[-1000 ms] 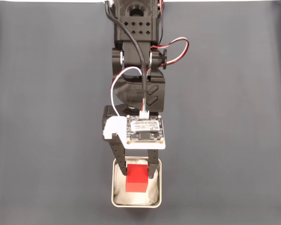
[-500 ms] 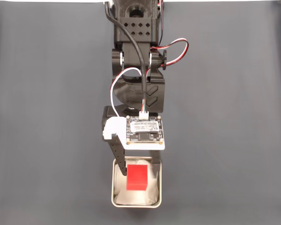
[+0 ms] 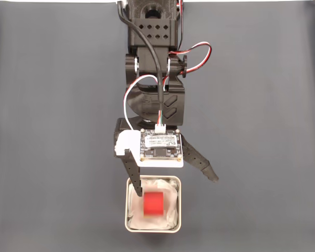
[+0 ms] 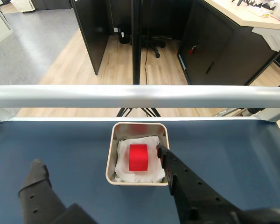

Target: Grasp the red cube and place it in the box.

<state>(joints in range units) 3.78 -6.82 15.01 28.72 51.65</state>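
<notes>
Dark grey-blue matting covers the tabletop (image 3: 52,131), and the wrist view looks past a pale metal rail (image 4: 140,95) at its far edge to a wooden floor (image 4: 107,65) and dark cabinets (image 4: 214,37) beyond. From left to right in the fixed view, the mat lies bare, then the black arm (image 3: 153,68) reaches down the middle from the top edge with black, white and red cables looped along it and a small circuit board (image 3: 161,147) mounted near the wrist, and the mat is bare again on the right. Below the board the tool (image 3: 177,187) stands wide: one finger points down over the box's left rim, while the other is swung well out to the right, clear of the box. The box (image 3: 127,223) sits at the bottom centre, directly under the tool, its white wrinkled lining (image 3: 170,206) showing around the red cube (image 3: 153,203). That cube rests on the lining near the middle of the box, touched by neither finger. In the wrist view one finger (image 4: 37,186) is low at the left, over the mat and apart from the box (image 4: 111,158); the red cube (image 4: 138,157) lies inside it, and the other finger's tip reaches over the box's right side, just beside the cube.
</notes>
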